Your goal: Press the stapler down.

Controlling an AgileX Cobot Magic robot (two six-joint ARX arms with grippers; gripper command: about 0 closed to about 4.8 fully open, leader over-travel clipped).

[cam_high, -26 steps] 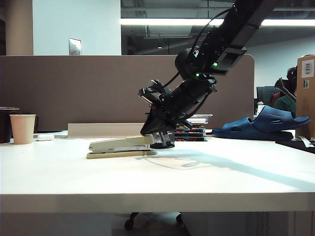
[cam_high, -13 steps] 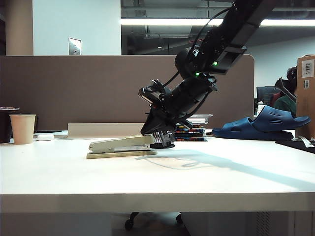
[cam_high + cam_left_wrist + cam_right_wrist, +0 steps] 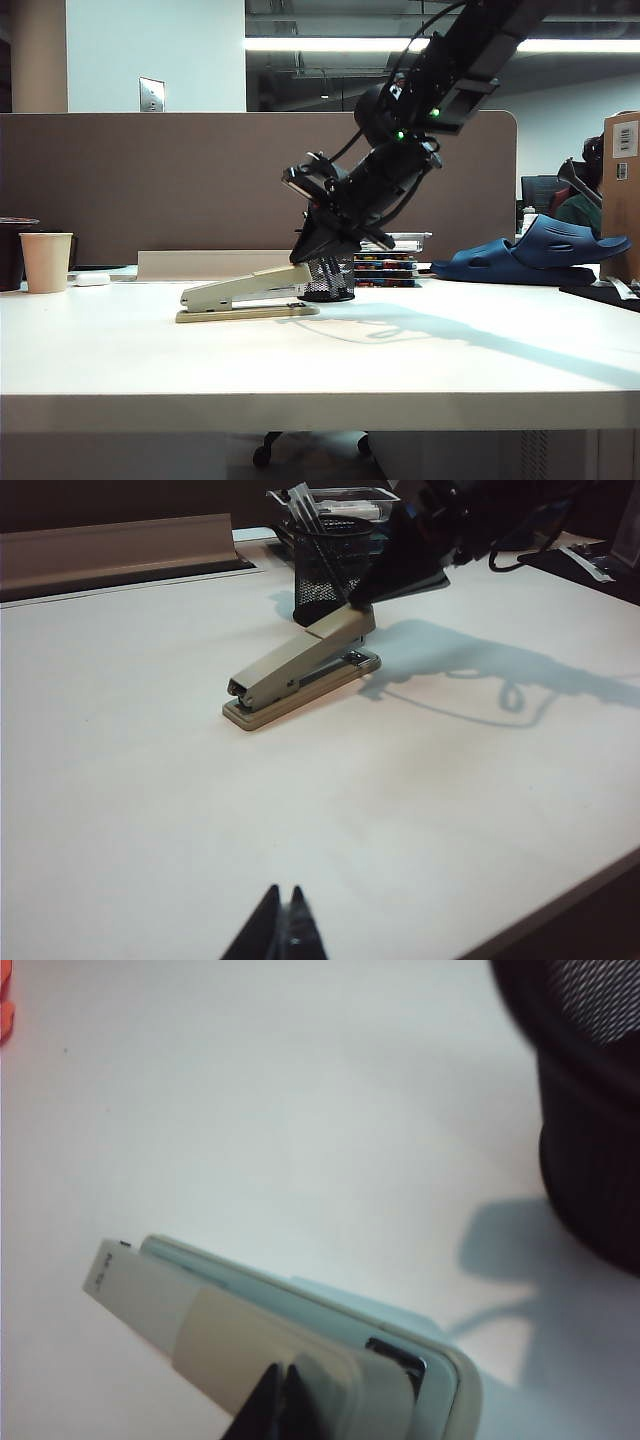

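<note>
The long, low beige-grey desk stapler (image 3: 247,293) is lying on the white table (image 3: 330,370), its flat tan base flat on the surface and its hinged top arm angling upward toward the end nearest the black mesh pen cup (image 3: 330,280). The metal magazine is showing in the gap between arm and base in the left wrist view, where the stapler (image 3: 303,665) is sitting just in front of the pen cup (image 3: 325,565).

The right gripper (image 3: 303,266) is coming down at a slant from above the stapler, on a black arm reaching in from the pen cup's side. Its tip is resting on the raised end of the stapler's top arm. In the right wrist view the right gripper (image 3: 279,1397) is showing its two fingers pressed together with no gap, lying against the beige top of the stapler (image 3: 290,1335), not around it.

The left gripper (image 3: 283,928) is hovering over bare table well apart from the stapler, its two fingers drawn together and holding nothing.

Far from the stapler, near the brown partition, a cream paper cup (image 3: 46,262) is standing upright, with a small white oblong object (image 3: 92,280) just beside it. Blue foam clogs (image 3: 535,252) are lying beyond the pen cup.
</note>
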